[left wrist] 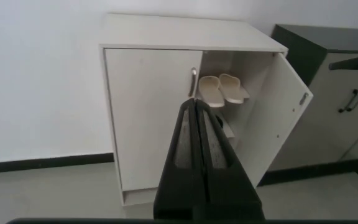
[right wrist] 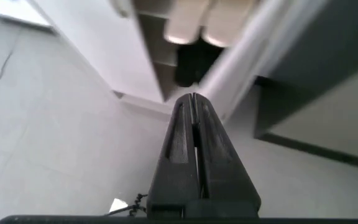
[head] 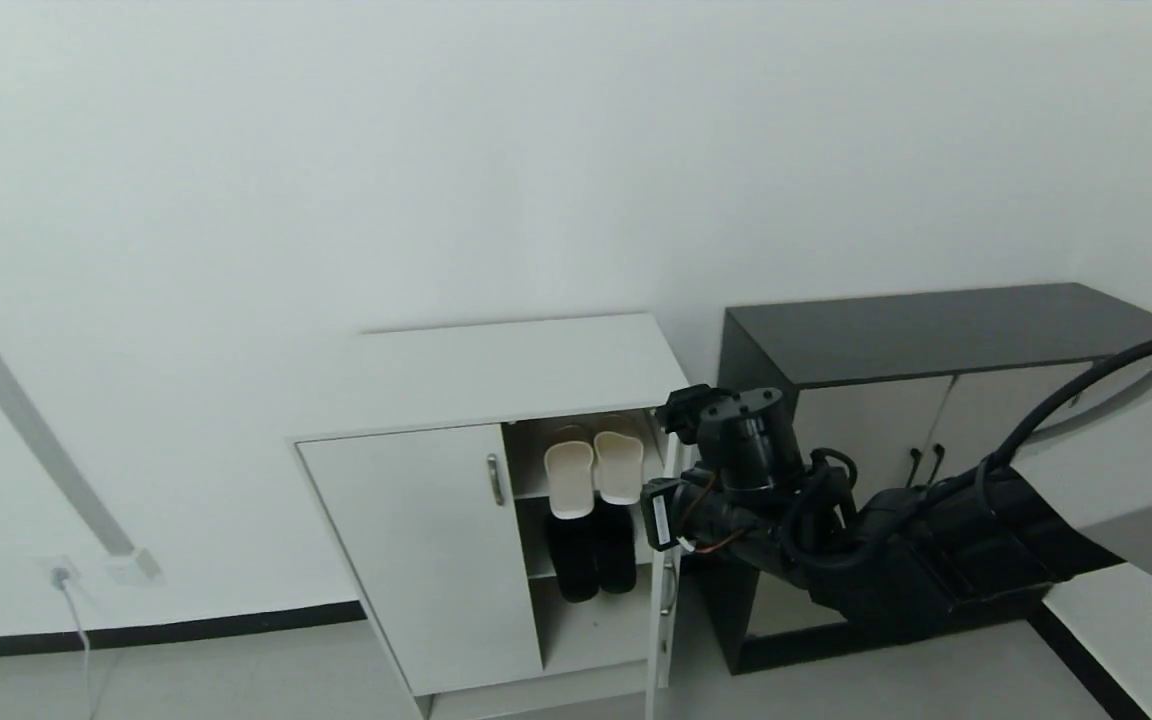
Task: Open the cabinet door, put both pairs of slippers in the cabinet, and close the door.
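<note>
While the white cabinet (head: 496, 370) stands with its right door (head: 665, 600) open and its left door (head: 426, 550) closed, the cream slippers (head: 593, 475) lie side by side on the upper shelf, ends jutting over its front edge, and the black slippers (head: 591, 562) sit on the shelf just below. Right gripper (right wrist: 194, 99): fingers pressed together, holding nothing; arm beside the open door's outer edge, before the dark cabinet (head: 936, 330). Left gripper (left wrist: 196, 104): fingers likewise together, empty, facing the cabinet front, apart from it.
</note>
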{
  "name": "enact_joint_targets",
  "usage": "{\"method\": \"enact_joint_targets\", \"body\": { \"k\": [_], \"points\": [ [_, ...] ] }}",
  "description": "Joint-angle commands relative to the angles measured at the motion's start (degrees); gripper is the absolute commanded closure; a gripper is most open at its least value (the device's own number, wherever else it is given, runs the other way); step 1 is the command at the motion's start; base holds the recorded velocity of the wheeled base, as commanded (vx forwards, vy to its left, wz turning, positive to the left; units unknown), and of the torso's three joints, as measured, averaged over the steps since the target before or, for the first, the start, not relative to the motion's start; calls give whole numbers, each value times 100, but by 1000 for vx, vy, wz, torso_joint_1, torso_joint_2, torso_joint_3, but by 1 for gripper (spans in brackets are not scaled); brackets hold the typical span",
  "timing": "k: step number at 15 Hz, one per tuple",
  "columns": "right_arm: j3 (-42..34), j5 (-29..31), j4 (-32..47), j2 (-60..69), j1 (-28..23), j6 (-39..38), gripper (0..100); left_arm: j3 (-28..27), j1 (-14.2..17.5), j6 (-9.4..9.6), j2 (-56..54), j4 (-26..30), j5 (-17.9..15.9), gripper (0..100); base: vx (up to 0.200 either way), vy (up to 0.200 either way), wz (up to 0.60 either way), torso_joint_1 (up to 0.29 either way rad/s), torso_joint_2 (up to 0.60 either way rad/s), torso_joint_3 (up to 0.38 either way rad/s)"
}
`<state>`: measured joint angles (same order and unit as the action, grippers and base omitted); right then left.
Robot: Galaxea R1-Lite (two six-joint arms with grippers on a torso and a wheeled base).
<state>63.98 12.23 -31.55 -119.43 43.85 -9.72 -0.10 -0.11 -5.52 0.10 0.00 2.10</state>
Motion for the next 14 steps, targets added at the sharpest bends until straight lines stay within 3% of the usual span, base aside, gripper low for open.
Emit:
{"method": "enact_joint_targets", "body": {
  "k": [1,9,14],
  "points": [
    [-87,8,-88,8,-34,66,100,1,2,-1,-1,0,1,100,0,0,0,0,0,0],
    [-1089,8,-774,526,-412,743,100,1,2,25,-1,0,1,100,0,0,0,0,0,0],
    [-1739,8,-774,816,-597,752,100,1,2,25,-1,0,1,100,160,0,0,-7,-2,6]
  ]
}}
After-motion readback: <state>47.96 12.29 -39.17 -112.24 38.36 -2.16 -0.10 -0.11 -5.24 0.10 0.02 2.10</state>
